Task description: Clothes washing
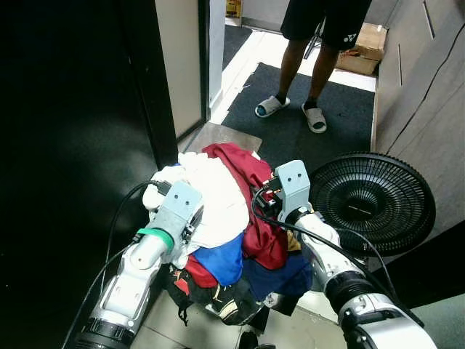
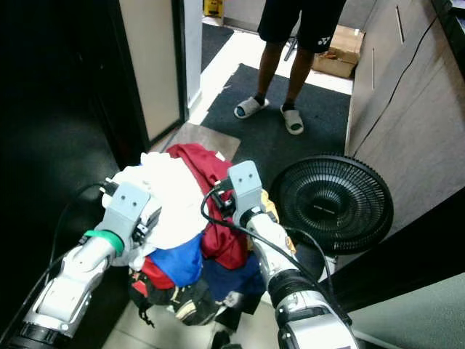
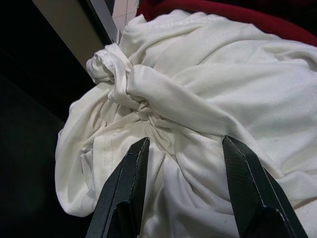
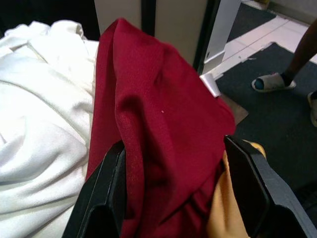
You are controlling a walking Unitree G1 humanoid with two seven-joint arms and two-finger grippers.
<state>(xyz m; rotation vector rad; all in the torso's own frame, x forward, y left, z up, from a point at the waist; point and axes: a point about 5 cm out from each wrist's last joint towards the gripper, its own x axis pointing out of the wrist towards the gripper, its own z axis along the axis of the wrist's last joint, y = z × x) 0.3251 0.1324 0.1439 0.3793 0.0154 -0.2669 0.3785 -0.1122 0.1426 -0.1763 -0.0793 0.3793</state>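
- Heaped bundle of mixed clothes (image 1: 225,240) rests between both arms, up in front of the robot, above the floor.
- Left gripper (image 3: 183,163): black fingers apart, pressed against the crumpled white cotton shirt (image 3: 198,89) w/ a knotted twist just ahead of the tips.
- Right gripper (image 4: 173,183): fingers spread wide w/ the dark red fabric garment (image 4: 158,129) bunched between them; orange cloth (image 4: 225,208) beside one finger.
- Blue piece (image 1: 221,262) hangs lower in the pile.
- Round black fan (image 1: 370,200) stands raised above the floor to the right.
- Person in sandals (image 1: 294,109) stands on the dark mat (image 1: 290,131) ahead.
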